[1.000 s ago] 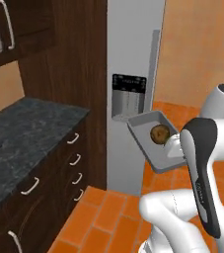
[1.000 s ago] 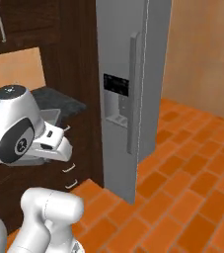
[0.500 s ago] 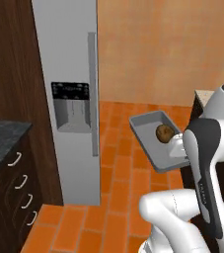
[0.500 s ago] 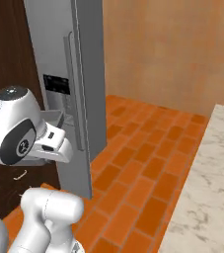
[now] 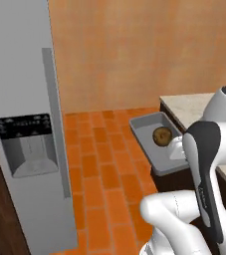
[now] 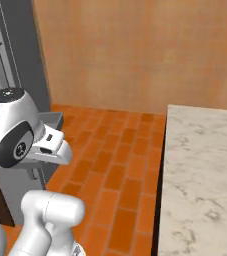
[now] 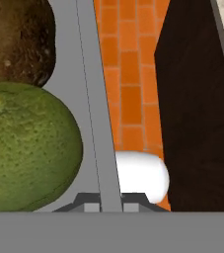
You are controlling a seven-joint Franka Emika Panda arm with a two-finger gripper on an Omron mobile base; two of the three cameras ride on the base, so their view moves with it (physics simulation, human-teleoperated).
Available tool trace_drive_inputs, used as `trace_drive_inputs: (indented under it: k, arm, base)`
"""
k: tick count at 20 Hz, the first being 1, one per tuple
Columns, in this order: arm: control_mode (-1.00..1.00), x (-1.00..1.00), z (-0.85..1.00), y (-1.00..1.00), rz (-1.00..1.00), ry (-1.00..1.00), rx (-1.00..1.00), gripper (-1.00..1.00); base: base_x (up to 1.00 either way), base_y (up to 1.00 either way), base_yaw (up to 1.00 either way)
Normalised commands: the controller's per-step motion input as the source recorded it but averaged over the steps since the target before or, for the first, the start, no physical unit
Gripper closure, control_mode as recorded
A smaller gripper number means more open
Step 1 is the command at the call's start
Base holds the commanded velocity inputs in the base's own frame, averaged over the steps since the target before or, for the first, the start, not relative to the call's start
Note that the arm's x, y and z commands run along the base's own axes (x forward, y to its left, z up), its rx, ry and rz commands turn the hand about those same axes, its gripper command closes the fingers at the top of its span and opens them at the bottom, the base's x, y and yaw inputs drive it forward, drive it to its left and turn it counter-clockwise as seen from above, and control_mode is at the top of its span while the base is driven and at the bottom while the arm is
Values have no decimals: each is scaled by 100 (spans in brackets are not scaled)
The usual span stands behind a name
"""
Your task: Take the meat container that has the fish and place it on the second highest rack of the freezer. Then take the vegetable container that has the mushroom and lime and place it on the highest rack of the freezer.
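Here, in the left base view, the grey vegetable container (image 5: 154, 144) hangs in the air off the arm, well to the right of the freezer (image 5: 25, 129) and over the orange brick floor (image 5: 99, 164). The mushroom (image 5: 161, 136) sits in it, a brown lump near the tray's right side; the arm's white link covers the spot where the lime would lie. The freezer's door stands open here, dispenser panel facing out, so no rack can be seen. Judging from this, the tray must travel left and toward the freezer front, and the door stands between it and the highest rack.

In the right base view, a grey corner of the tray (image 6: 52, 119) pokes out behind the arm's white head, just beside the freezer's edge (image 6: 15, 60), with the marble counter (image 6: 200, 170) well off on the other side.

In the hand view, the gripper (image 7: 108, 203) is pinched tight on the tray's thin grey wall, which runs straight up the frame between the fingertips. The lime (image 7: 27, 148) lies right inside that wall, touching the mushroom (image 7: 17, 39) beyond it; outside the wall are brick floor and a dark cabinet side (image 7: 197, 108).
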Motion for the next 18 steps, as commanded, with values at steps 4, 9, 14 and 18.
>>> trace_drive_inputs:
  k: [4, 9, 14, 18]
  arm:
    - [100, 0, 0, 0, 0, 0, 0, 100]
    - [100, 0, 0, 0, 0, 0, 0, 100]
    - [100, 0, 0, 0, 0, 0, 0, 100]
    - [100, 0, 0, 0, 0, 0, 0, 100]
  base:
    - [100, 0, -20]
    - [100, 0, -1]
    - [100, 0, 0]
    - [100, 0, 1]
